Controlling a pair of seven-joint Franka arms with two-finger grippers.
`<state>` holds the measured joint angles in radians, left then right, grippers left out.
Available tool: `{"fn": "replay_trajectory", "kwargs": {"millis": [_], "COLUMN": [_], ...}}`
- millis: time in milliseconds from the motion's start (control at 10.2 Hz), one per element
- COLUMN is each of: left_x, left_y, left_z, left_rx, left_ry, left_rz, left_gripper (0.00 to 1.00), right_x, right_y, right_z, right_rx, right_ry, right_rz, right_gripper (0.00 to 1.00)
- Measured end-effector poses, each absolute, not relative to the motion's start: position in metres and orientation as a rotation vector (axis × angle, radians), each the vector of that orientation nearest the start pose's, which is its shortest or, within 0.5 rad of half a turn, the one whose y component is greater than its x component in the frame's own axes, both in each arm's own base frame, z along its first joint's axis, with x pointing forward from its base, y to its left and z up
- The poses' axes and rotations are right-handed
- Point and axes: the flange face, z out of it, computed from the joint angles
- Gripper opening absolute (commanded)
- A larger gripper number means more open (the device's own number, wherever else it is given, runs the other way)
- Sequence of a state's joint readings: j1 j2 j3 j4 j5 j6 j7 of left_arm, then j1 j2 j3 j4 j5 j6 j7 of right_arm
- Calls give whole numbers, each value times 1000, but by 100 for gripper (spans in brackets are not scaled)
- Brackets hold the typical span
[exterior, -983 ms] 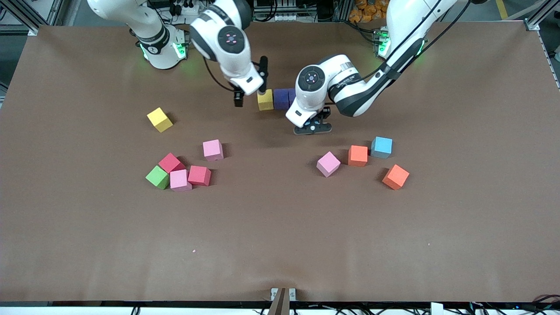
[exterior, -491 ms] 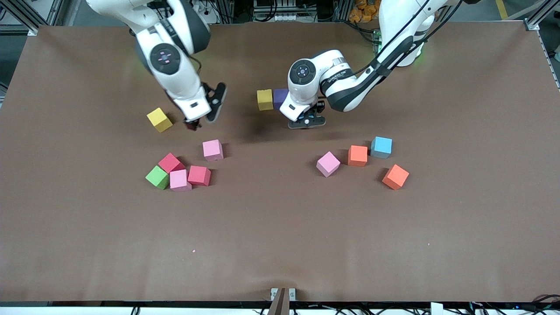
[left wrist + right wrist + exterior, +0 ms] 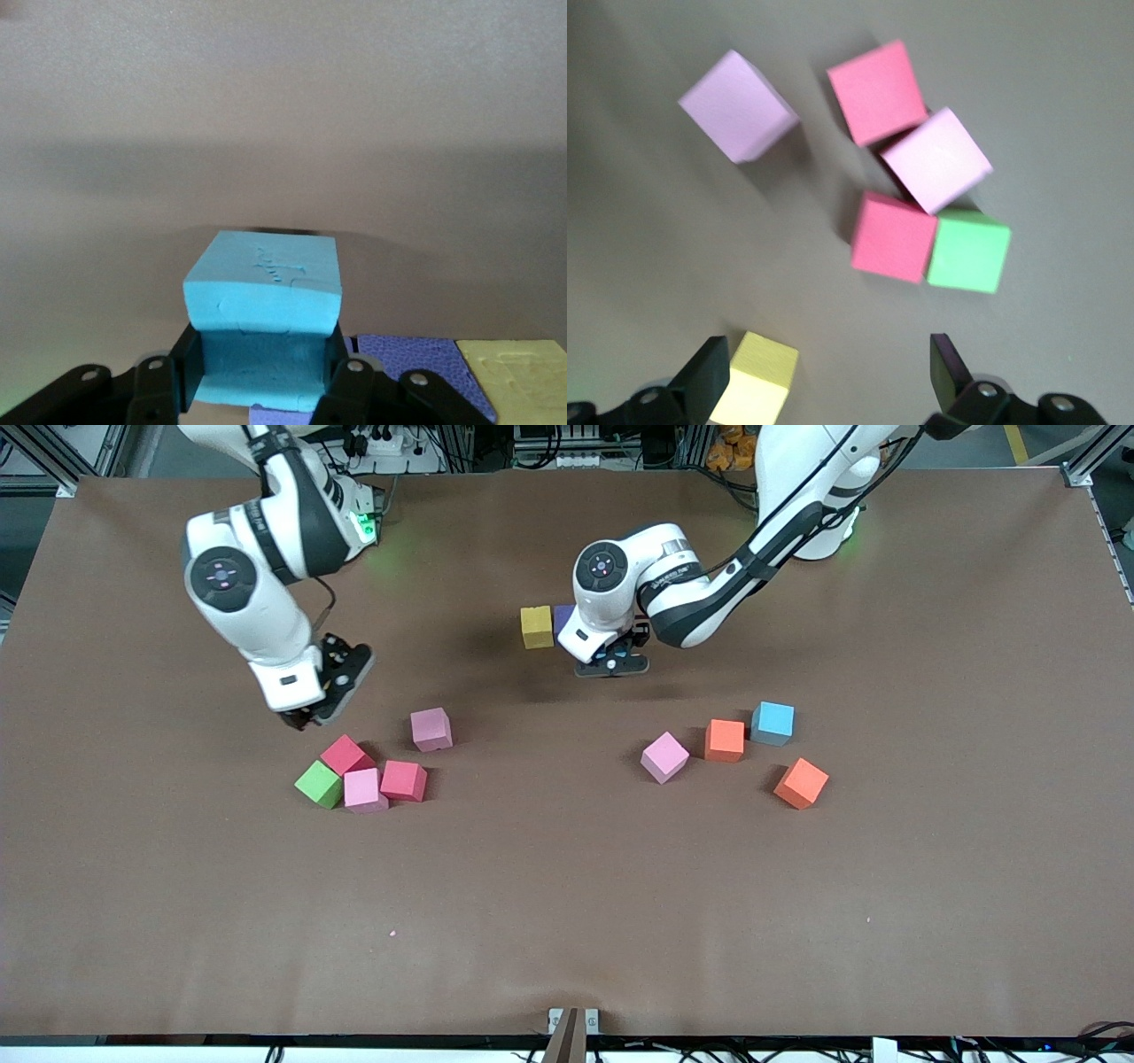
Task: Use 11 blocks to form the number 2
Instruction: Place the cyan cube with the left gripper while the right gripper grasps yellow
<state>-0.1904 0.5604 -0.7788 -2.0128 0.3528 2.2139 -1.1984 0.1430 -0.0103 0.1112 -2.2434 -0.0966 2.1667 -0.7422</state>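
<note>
the right gripper (image 3: 314,700) has been swung away from the yellow block (image 3: 536,626) and purple block (image 3: 563,618) set side by side near the table's (image 3: 567,921) edge at the robots' bases, and is now held over the second yellow block (image 3: 755,379), which is hidden under the arm in the front view. its fingers are spread wide and nothing is held; in the right wrist view the yellow block is seen near one fingertip, not centred between them.

the left gripper (image 3: 613,662) has been drawn toward the row, and its fingers are closed on a light blue block (image 3: 262,320), carried just above the table beside the purple block.

from this it is judged that the start of the figure is laid, that the light blue block is about to be added, and that the next block is being fetched.

the other blocks lie loose: two red and two pink (image 3: 431,729) with the green cube (image 3: 318,784) toward the right arm's end; a pink, two orange and a light blue (image 3: 772,722) toward the left arm's end.
</note>
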Motion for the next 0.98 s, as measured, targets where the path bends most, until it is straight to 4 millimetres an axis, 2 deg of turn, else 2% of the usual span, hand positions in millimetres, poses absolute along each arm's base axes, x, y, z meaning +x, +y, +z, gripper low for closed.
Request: {"fn": "replay_trajectory", "kwargs": {"millis": [197, 295, 491, 688, 983], "left_x": [344, 344, 344, 344, 339], "left_y": [-471, -472, -474, -475, -479], "left_z": [232, 233, 233, 230, 222], "left_rx": [-3057, -3066, -3078, -3086, -3096], "left_ry": [-47, -47, -47, -46, -37], "left_rz": [281, 276, 272, 279, 301], "left_gripper": [51, 51, 51, 51, 51], "right_x": [504, 500, 478, 456, 427], "right_y": [78, 50, 12, 4, 10], "right_z": [358, 345, 312, 285, 258], "right_rx": [-2798, -2798, -2799, -2791, -2755], "right_ry": [-1518, -1475, -1362, -1325, -1239], "right_rz": [185, 232, 327, 355, 381], "right_gripper": [100, 100, 100, 100, 100]}}
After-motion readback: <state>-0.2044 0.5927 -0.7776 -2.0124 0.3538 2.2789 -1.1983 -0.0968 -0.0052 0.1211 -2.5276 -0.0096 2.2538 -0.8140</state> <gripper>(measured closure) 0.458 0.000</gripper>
